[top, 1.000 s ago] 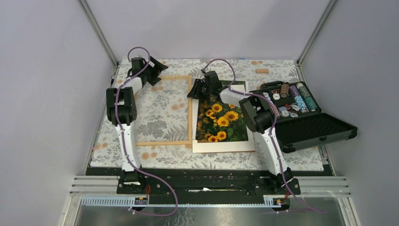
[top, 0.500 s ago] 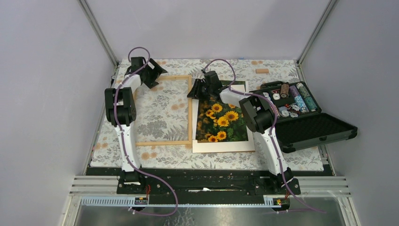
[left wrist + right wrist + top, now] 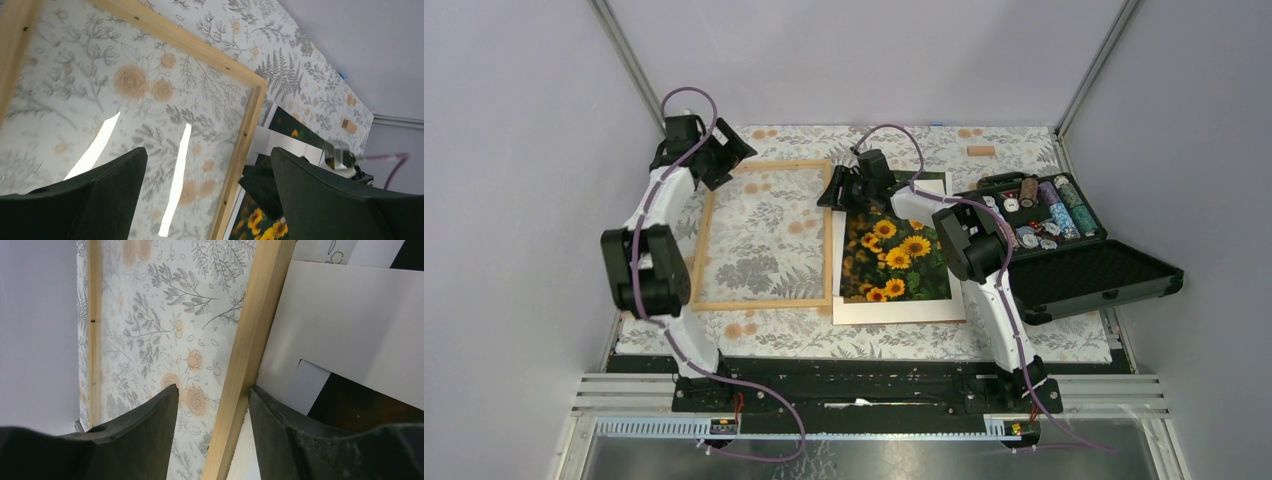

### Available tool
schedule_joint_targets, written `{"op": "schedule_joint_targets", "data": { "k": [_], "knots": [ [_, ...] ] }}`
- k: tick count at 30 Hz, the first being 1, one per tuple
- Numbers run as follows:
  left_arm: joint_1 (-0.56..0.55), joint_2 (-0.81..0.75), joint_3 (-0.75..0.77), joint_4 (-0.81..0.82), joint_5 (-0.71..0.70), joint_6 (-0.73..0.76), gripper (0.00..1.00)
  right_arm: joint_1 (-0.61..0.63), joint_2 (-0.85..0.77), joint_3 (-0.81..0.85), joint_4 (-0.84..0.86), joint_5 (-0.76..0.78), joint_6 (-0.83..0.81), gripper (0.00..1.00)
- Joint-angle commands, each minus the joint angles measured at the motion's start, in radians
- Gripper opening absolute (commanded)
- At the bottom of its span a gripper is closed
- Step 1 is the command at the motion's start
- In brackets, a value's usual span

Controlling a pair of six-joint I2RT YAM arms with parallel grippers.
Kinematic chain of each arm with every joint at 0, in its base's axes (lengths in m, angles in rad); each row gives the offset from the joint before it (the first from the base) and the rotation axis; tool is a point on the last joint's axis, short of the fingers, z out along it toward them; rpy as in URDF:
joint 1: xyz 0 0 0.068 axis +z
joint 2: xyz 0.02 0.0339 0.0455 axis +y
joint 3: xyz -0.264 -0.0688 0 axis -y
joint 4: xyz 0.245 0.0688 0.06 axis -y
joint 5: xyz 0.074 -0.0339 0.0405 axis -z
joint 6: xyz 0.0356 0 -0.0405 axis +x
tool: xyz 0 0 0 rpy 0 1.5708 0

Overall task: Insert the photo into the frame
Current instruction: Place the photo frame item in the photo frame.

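The left arm has swung away to the left, and the left fingers (image 3: 320, 195) stand wide over the upper left corner of the frame (image 3: 759, 303). The right fingers (image 3: 145, 435) have loosened around its right rail and grip nothing. The photo (image 3: 894, 255) lies just right of the frame, not yet inserted.

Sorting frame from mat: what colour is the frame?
The frame is light natural wood; left wrist view.

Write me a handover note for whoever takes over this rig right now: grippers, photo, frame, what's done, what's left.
Left gripper: open, empty, near the frame's far left corner.
Right gripper: open, fingers straddling the frame's right side.
Photo: flat on the white mat, just right of the frame.
Done: nothing in the frame yet.
Left: pick up the photo, set it into the frame.
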Motion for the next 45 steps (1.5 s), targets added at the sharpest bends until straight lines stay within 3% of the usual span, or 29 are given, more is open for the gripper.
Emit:
{"op": "schedule_joint_targets", "data": {
  "k": [1,5,8,13,18,21,26,29,32,34,38,41,45],
  "knots": [
    [-0.032,-0.216,-0.182,0.003,-0.066,0.058,0.99,0.014,-0.029,0.021,-0.05,-0.014,-0.003,0.62],
    [-0.095,-0.356,-0.339,-0.063,-0.089,0.076,0.99,0.025,-0.052,0.019,-0.113,0.011,-0.006,0.65],
    [-0.167,-0.451,-0.448,-0.121,-0.128,0.072,0.99,0.031,-0.073,-0.01,-0.143,0.037,0.039,0.54],
    [-0.192,-0.621,-0.597,-0.285,-0.279,-0.059,0.99,0.077,-0.101,-0.078,-0.121,0.071,0.14,0.49],
    [-0.192,-0.724,-0.624,-0.446,-0.417,-0.124,0.99,0.143,-0.149,-0.196,-0.063,0.224,0.275,0.37],
    [-0.192,-0.762,-0.654,-0.477,-0.413,-0.184,0.99,0.179,-0.17,-0.249,-0.062,0.314,0.351,0.27],
    [-0.192,-0.737,-0.692,-0.531,-0.439,-0.295,0.98,0.235,-0.266,-0.367,-0.045,0.512,0.436,0.2],
    [-0.192,-0.707,-0.695,-0.542,-0.437,-0.309,0.99,0.258,-0.275,-0.388,-0.029,0.531,0.479,0.18],
    [-0.192,-0.712,-0.716,-0.564,-0.438,-0.336,0.99,0.259,-0.297,-0.383,-0.003,0.514,0.401,0.28],
    [-0.193,-0.73,-0.729,-0.566,-0.452,-0.341,0.98,0.241,-0.305,-0.353,0.003,0.475,0.255,0.5],
    [-0.193,-0.768,-0.752,-0.561,-0.484,-0.309,0.99,0.134,-0.258,-0.237,0.009,0.209,-0.045,0.81],
    [-0.192,-0.787,-0.772,-0.578,-0.463,-0.329,0.99,0.034,-0.157,-0.069,-0.056,0.029,-0.175,0.91],
    [-0.192,-0.819,-0.827,-0.592,-0.437,-0.425,0.99,-0.026,0.024,0.276,-0.232,-0.018,-0.304,0.96]
  ]
}}
